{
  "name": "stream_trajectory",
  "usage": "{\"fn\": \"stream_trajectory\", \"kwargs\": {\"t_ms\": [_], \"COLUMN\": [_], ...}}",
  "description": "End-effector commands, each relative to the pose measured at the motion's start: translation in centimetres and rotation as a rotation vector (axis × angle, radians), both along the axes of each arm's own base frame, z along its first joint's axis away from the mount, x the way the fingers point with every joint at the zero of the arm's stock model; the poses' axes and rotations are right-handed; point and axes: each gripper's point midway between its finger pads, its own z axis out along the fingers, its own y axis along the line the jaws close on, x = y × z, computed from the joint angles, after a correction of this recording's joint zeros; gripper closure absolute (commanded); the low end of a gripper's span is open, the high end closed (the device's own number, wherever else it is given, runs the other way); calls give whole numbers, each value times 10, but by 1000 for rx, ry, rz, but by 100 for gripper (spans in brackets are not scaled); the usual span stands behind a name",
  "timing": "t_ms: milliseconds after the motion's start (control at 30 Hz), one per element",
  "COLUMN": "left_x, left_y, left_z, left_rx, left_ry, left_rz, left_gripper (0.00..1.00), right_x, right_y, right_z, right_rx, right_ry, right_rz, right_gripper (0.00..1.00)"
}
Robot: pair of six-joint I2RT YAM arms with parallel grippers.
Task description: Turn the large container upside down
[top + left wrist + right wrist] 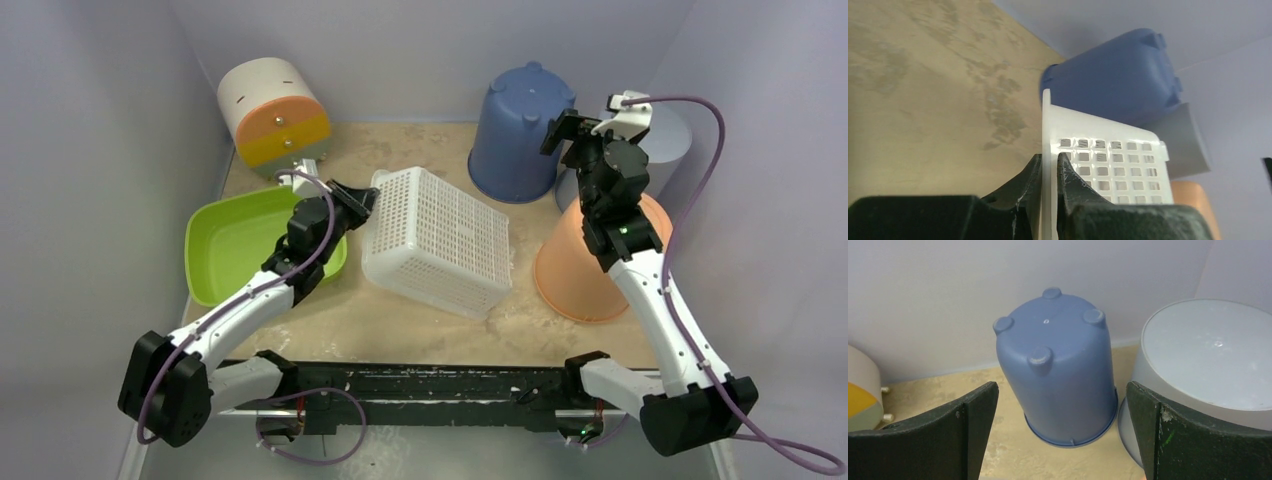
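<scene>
A large white perforated basket [440, 240] lies tilted in the middle of the table, its left rim raised. My left gripper [358, 200] is shut on that rim; in the left wrist view the white rim [1049, 150] stands between the two black fingers of the gripper [1049, 162]. My right gripper [565, 130] is open and empty, held high at the back right. In the right wrist view it [1063, 395] frames an upside-down blue bucket [1058, 365] without touching it.
A green tub [235, 240] sits left under my left arm. A white-orange-yellow drum [272, 112] lies at the back left. The blue bucket [520, 130], a grey bucket [1203, 360] and an orange bucket [585, 265] stand upside down at the right.
</scene>
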Motion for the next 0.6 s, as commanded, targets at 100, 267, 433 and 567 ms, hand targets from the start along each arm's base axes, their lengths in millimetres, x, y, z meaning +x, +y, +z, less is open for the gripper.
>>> {"fn": "stream_trajectory", "kwargs": {"t_ms": [100, 267, 433, 567], "left_x": [22, 39, 50, 54], "left_y": [39, 44, 37, 29], "left_z": [-82, -106, -122, -142], "left_rx": [325, 432, 480, 499], "left_ry": [103, 131, 147, 168], "left_rz": [184, 219, 197, 154], "left_gripper": [100, 100, 100, 100], "right_x": [12, 14, 12, 11], "right_y": [12, 13, 13, 12], "right_z": [-10, -20, -20, -25], "right_rx": [23, 25, 28, 26], "right_ry": [-15, 0, -4, 5], "right_rz": [59, 70, 72, 67], "right_gripper": [0, 0, 0, 0]}}
